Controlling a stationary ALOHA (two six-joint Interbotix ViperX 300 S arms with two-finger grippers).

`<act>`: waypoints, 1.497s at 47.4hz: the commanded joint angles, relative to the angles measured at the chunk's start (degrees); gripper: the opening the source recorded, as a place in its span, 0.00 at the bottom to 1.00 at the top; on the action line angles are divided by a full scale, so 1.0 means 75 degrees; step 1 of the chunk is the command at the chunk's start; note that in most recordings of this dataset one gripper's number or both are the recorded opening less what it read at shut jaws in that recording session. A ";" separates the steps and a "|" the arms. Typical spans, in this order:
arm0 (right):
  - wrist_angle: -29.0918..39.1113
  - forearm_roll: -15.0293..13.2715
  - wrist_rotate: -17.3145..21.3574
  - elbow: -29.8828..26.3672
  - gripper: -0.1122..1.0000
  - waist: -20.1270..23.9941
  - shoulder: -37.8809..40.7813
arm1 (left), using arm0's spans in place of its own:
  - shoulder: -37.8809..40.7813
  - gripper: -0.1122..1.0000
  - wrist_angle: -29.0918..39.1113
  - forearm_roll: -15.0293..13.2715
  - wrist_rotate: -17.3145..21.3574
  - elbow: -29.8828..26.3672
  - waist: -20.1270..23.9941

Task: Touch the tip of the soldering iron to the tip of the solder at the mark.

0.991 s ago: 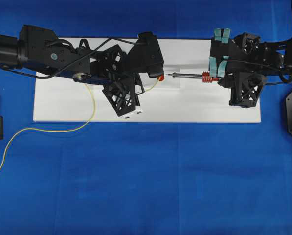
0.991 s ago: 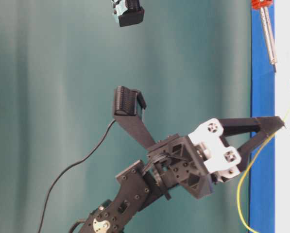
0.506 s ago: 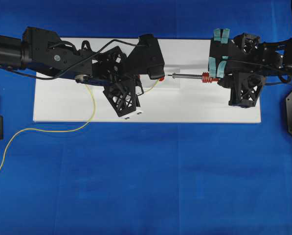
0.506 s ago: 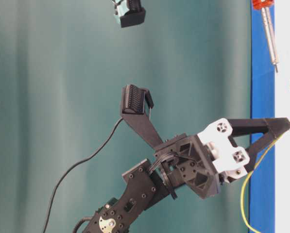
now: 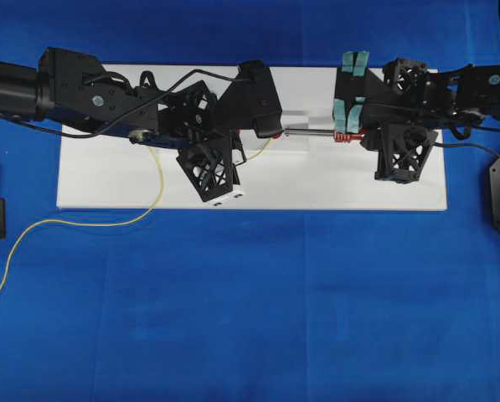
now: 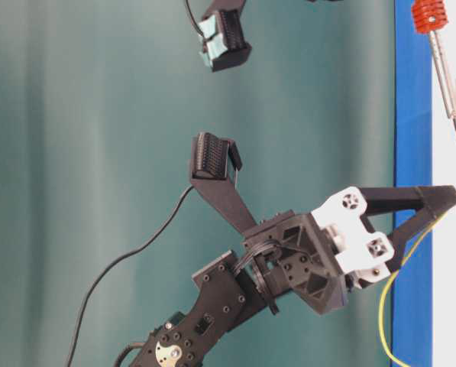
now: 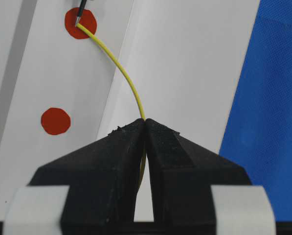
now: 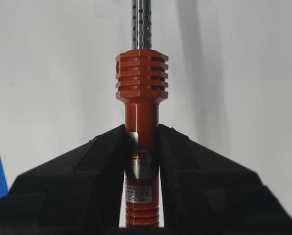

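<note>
My left gripper [image 7: 145,128] pinches one thin yellow solder wire [image 7: 122,68], its tip on the twelve-o'clock red dot [image 7: 80,23] of two. My right gripper [image 8: 142,142] clamps one red-orange ribbed soldering iron [image 8: 141,83], tip touching there.

Overhead: left arm [image 5: 233,92] hides iron tip/mark; soldering iron [image 8: 141,122] shaft cut off at top edge.

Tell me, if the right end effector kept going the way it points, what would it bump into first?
Probably the left end effector. The soldering iron it carries already seems to reach the solder on the red mark.
</note>
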 commanded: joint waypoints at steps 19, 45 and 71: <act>0.0270 -0.0012 0.0012 -0.0188 0.16 0.0000 -0.0012 | -0.0152 0.11 -0.0012 0.0012 0.0023 -0.0129 -0.0047; 0.0223 -0.0012 0.0012 -0.0258 0.16 0.0000 0.0070 | -0.0141 0.11 -0.0012 0.0012 0.0047 -0.0176 -0.0047; 0.0234 -0.0012 0.0012 -0.0328 0.16 0.0000 0.0129 | -0.0152 0.11 0.0059 0.0012 0.0047 -0.0152 -0.0070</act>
